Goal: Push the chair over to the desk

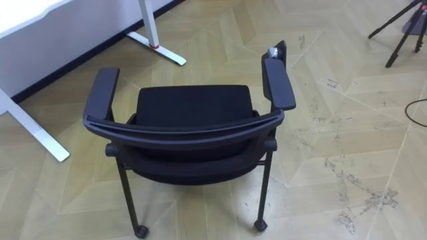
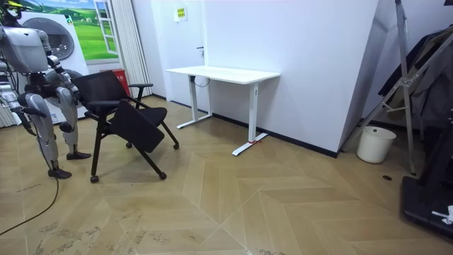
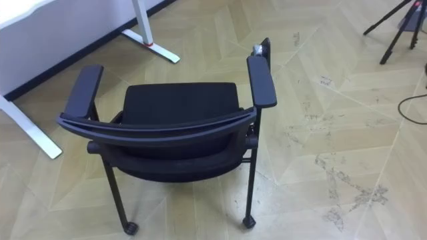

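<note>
Chair [image 1: 193, 107] stood just in front of the robot on the wood floor [image 1: 347, 100], its back to the robot. Nearest part was the backrest [image 1: 187, 128], a curved top rail. Next came the armrests, right [image 1: 279, 81] and left [image 1: 102, 93], then the seat. Rear legs ended in small casters [image 1: 260, 225], so it prob. rolls w/ a light shove. Frame looked stiff and fairly light, and it could veer or tip if pushed high on one side only. Best hold, I'd judge, was both ends of the top rail or the armrests' rear ends, pushing level & even. In room view the robot stood upright behind the chair, arms low. Left robot hand [image 2: 67, 126] and right robot hand [image 2: 28, 117] were apart from the chair; right was open; left spread or closed, can't tell. Fwd-left, well apart, was a white table [image 2: 223, 73]. A tripod [image 1: 400, 33] stood far right.
</note>
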Controlling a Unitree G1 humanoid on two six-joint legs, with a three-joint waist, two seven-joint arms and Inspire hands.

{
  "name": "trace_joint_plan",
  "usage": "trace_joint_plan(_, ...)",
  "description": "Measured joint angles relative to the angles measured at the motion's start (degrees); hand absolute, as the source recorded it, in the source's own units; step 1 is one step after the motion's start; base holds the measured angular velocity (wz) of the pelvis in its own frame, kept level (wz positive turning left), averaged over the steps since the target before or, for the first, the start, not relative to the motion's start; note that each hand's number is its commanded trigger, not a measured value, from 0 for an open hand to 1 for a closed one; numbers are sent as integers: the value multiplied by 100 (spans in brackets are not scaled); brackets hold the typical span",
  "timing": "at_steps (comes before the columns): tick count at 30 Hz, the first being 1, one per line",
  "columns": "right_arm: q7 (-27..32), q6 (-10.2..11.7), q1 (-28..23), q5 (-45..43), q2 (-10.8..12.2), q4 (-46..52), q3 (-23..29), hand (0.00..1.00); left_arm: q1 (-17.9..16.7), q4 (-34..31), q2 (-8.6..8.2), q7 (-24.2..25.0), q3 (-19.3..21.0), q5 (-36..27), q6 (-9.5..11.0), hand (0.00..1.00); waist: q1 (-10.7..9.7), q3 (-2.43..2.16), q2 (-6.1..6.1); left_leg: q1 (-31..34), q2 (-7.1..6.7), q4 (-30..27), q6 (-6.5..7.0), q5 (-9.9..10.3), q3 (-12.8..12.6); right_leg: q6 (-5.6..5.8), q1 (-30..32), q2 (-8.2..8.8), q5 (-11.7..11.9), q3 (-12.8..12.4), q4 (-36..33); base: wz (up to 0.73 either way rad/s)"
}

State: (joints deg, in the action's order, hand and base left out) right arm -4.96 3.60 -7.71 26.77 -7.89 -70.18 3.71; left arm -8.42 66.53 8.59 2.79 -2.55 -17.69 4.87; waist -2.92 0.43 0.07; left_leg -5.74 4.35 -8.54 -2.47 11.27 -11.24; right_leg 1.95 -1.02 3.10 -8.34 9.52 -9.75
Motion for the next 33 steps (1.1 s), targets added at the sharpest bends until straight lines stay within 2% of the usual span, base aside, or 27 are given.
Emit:
trace_joint_plan(6, 15, 0, -7, 65, -1, 4, 9, 0, -131, 18, -4, -197, 238, -12, 0, 0, 32, -13, -49, -10, 0, 0, 0, 0, 15, 0, -10, -3, -3, -2, 0, 0)
trace_joint_plan(12, 19, -16, -15, 153, 10, -118, 215, 0, -353, 38, -31, -212, 608, -31, -2, 0, 38, 10, -83, -129, 0, 2, -5, 3, 18, 4, -157, 0, -27, 32, 23, 3)
trace_joint_plan(16, 41, -143, -50, 173, 13, -145, 222, 0, -506, 41, -74, -224, 851, -86, -14, 0, 108, 6, -64, -184, 14, 23, -16, 59, 42, 8, -187, -6, -75, 67, 4, 4)
trace_joint_plan(17, 61, -182, -57, 176, 12, -156, 226, 0, -524, 40, -88, -225, 858, -87, -30, 0, 164, -6, -57, -178, 14, 26, -11, 72, 41, 9, -194, -6, -75, 68, -3, 0)
trace_joint_plan(20, 58, -215, -32, 184, 15, -151, 221, 0, -544, 35, -87, -230, 856, -88, -64, 0, 166, -32, -39, -142, 12, 27, 2, 98, 86, 20, -214, -4, -69, 123, -6, 8)
trace_joint_plan(24, 69, -244, -18, 183, 14, -147, 217, 0, -568, -14, -88, -230, 849, -86, -83, 0, 167, -43, -18, -143, 12, 26, 2, 98, 91, 20, -257, 0, -69, 144, -8, 2)
trace_joint_plan(33, 61, -244, 3, -21, 15, -153, 229, 0, -459, -57, -86, -214, 839, -20, -182, 0, 156, -31, -34, -159, -2, 12, 1, 98, 66, 35, -282, 16, -100, 136, 4, 0)
